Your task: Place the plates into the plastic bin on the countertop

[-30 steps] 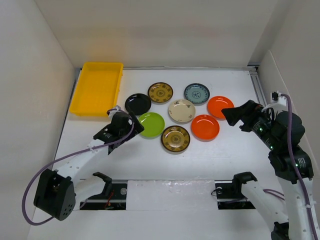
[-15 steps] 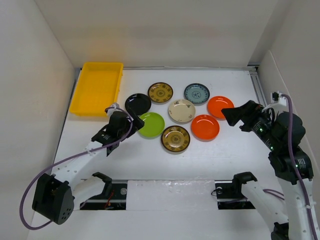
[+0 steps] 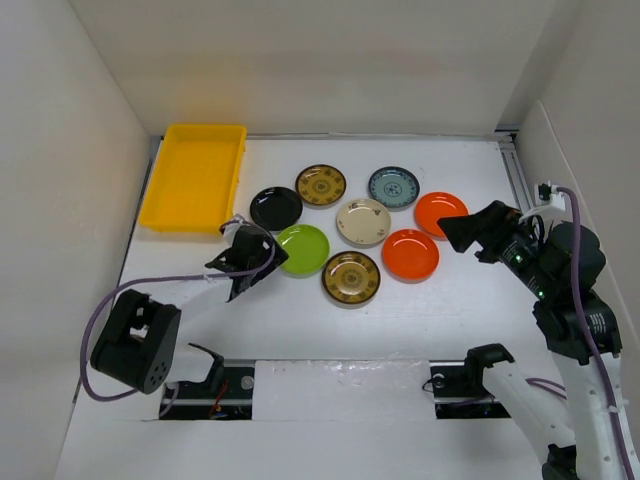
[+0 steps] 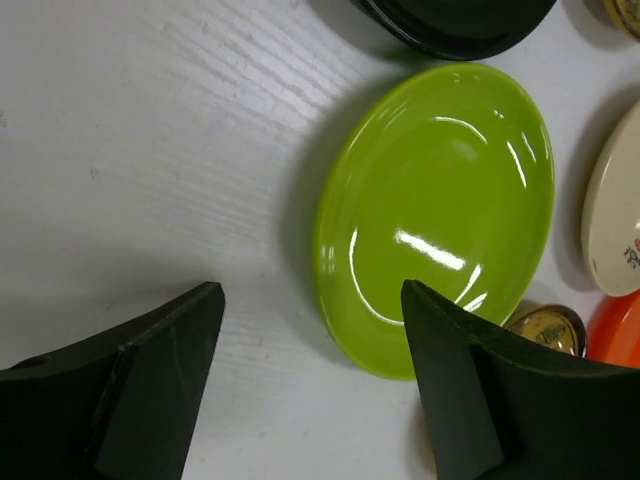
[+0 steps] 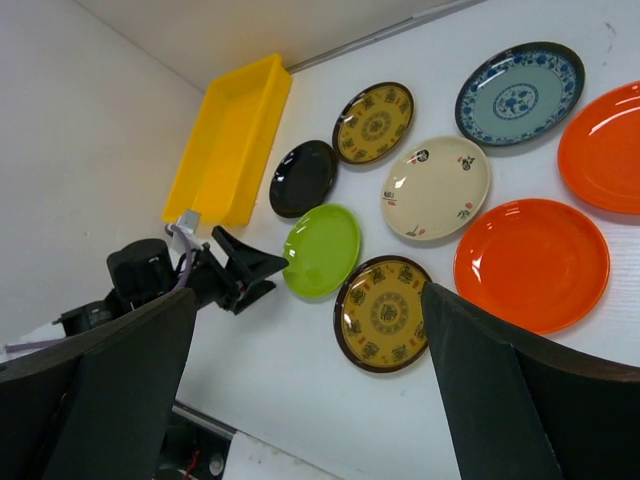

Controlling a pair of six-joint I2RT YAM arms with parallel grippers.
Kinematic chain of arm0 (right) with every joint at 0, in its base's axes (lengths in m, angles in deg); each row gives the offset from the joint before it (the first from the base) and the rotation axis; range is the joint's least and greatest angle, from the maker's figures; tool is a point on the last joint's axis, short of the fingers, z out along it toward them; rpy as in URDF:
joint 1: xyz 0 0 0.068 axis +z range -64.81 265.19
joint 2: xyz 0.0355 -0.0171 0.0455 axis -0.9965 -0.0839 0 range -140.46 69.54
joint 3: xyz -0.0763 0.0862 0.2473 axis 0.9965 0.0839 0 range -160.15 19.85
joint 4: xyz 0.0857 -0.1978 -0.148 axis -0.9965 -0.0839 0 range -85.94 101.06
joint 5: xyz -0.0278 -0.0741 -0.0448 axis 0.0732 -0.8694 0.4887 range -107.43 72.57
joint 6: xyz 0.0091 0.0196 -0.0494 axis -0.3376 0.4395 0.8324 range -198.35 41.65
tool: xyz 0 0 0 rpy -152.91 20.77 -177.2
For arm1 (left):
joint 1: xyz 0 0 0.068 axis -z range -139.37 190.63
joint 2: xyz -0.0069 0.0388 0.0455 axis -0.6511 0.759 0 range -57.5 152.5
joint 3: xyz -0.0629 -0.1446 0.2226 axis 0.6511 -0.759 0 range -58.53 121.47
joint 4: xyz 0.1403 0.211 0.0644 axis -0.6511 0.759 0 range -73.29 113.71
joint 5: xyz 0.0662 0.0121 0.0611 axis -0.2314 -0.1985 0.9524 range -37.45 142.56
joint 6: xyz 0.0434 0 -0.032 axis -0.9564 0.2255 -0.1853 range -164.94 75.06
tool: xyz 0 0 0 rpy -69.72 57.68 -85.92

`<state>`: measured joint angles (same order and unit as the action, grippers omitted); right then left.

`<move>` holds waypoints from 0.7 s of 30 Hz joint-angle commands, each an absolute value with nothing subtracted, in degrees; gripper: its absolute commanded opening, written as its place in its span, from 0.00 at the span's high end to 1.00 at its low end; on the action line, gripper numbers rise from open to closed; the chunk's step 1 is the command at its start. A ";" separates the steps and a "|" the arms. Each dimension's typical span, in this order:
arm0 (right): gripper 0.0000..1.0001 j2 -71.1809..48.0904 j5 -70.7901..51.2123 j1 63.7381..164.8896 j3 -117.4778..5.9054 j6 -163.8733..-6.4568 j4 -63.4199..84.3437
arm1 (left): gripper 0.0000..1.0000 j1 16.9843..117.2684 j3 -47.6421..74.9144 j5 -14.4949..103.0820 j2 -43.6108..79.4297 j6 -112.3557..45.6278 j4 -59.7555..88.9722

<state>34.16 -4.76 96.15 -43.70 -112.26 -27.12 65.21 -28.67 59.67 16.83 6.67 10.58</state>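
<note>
Lime green plate [image 3: 303,249], left of centre on the surface [image 3: 300,320], now has your left hand [image 3: 255,258] pushed up to its near-left rim, fingers apart but starting to narrow, so a first pick looks imminent; your right hand [image 3: 458,232] waits wide apart, the yellow bin [image 3: 195,175] far left.

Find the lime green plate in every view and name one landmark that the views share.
Top external: the green plate sits left of centre, at the near-left edge of the group of plates.
Left wrist: the green plate fills the centre and right of the picture.
Right wrist: the green plate lies just left of centre.
Shared landmark: the black plate, close beside it in all three.
</note>
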 commanded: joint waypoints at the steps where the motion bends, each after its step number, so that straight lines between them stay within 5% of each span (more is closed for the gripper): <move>1: 0.00 34.20 -3.63 96.44 -43.70 -112.98 -23.04 | 0.31 64.62 -29.09 57.92 22.20 7.44 6.17; 8: 0.00 34.20 -3.63 96.44 -43.70 -112.98 -23.04 | 0.63 64.62 -26.63 56.69 29.85 8.66 4.67; 12: 0.00 34.20 -3.63 96.44 -43.70 -112.98 -23.04 | 1.00 64.62 -26.02 56.77 30.57 9.28 6.16; 21: 0.00 34.20 -3.10 96.44 -43.09 -113.51 -21.99 | 1.00 69.28 -13.73 71.09 15.47 7.81 24.35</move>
<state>34.16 -4.09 96.15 -43.61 -112.87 -26.57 69.29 -19.94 64.63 20.63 10.61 15.70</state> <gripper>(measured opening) 0.999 0.032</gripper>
